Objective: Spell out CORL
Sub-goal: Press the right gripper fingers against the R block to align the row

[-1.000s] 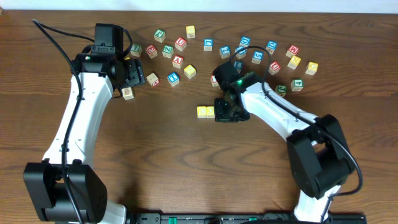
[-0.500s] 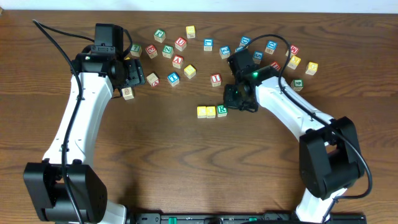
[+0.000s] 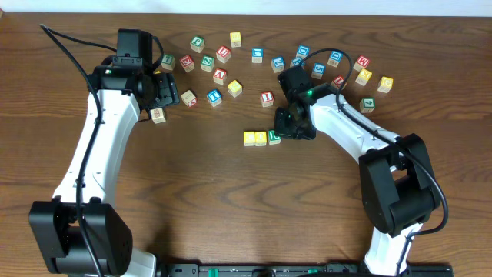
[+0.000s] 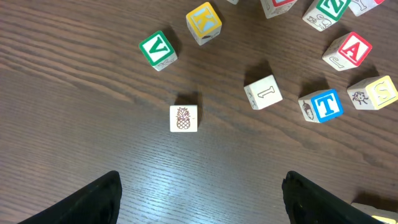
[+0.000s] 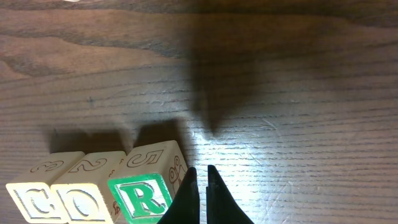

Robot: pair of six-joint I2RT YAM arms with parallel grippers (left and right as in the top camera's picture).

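Three blocks stand in a row at mid-table: a yellow C (image 3: 249, 138) (image 5: 34, 196), a yellow O (image 3: 261, 138) (image 5: 84, 196) and a green R (image 3: 274, 137) (image 5: 144, 194). My right gripper (image 3: 290, 132) (image 5: 201, 180) is shut and empty, its fingertips right against the R block's right side. My left gripper (image 4: 199, 193) is open and empty, high over bare wood near a pineapple block (image 4: 184, 118) (image 3: 158, 115) at the left. I cannot pick out an L block among the loose ones.
Several loose letter blocks lie across the far half of the table, among them a green V (image 4: 157, 49), a yellow K (image 4: 204, 20), a blue T (image 4: 323, 104), a red A (image 4: 349, 51) and a red I (image 3: 267, 98).
My right gripper let go of the R block beside the O, drew back toward the far right, then came back with its fingers shut against the R. The left arm has not moved.
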